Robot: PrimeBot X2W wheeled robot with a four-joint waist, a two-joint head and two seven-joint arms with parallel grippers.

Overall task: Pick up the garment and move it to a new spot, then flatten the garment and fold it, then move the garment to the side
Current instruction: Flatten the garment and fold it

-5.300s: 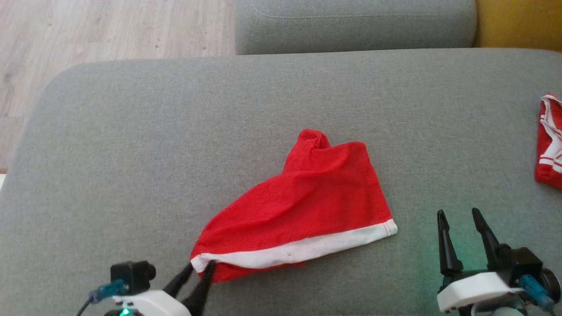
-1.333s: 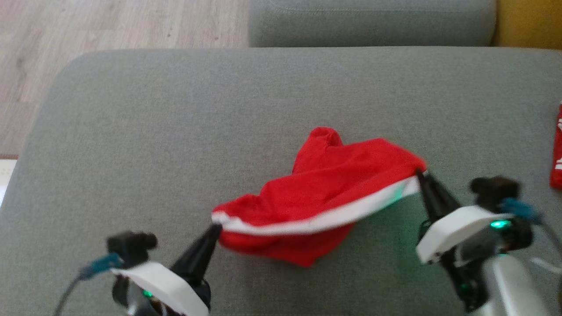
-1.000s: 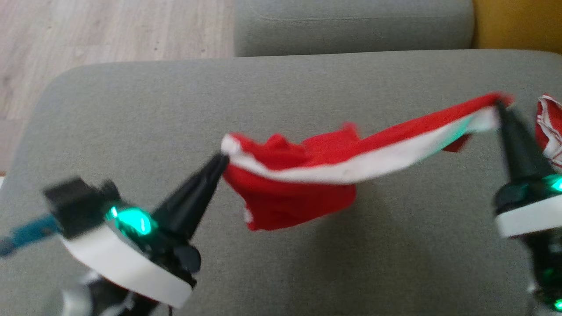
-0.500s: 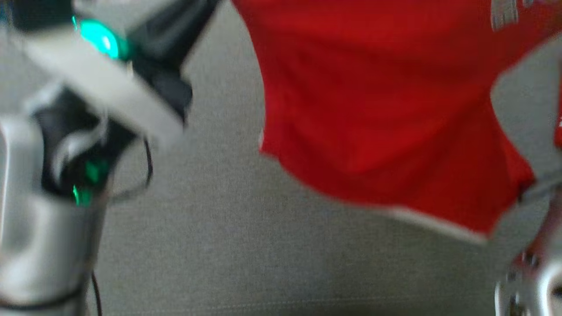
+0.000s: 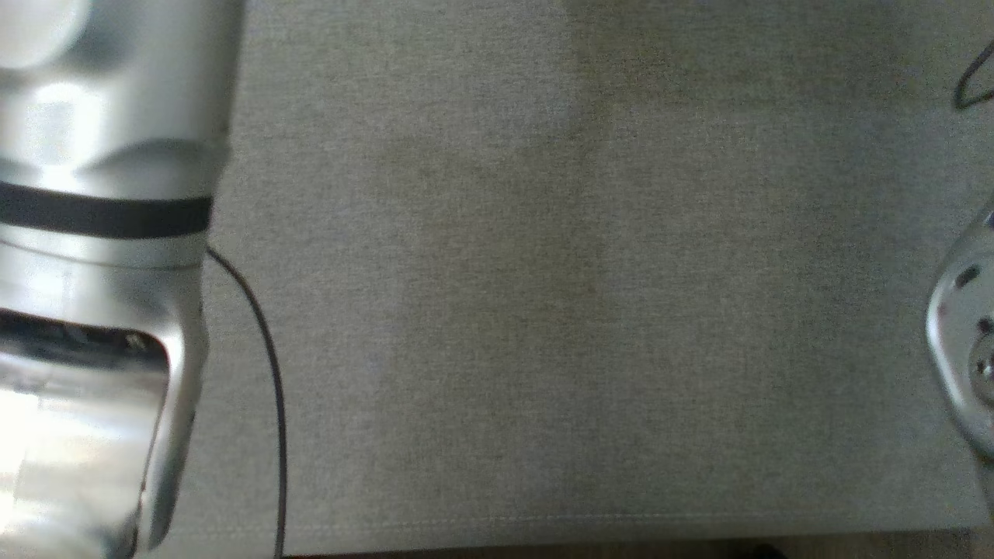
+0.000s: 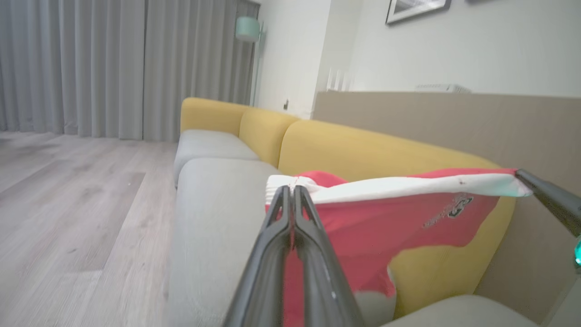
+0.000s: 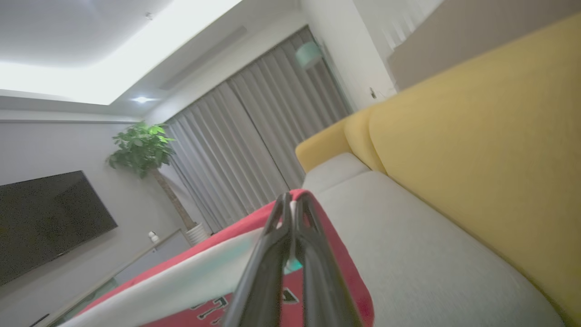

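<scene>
Between left end effector [image 6: 292,189] and right end effector [image 7: 292,196] hangs the clamped garment [image 6: 386,218].

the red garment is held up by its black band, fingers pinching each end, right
No, the band is white, not black. The left wrist view shows the garment held up by it, left fingers at one end, right fingers at the other.

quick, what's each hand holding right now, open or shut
left hand: shut on one end of the red garment
right hand: shut on the red garment's other end
</scene>
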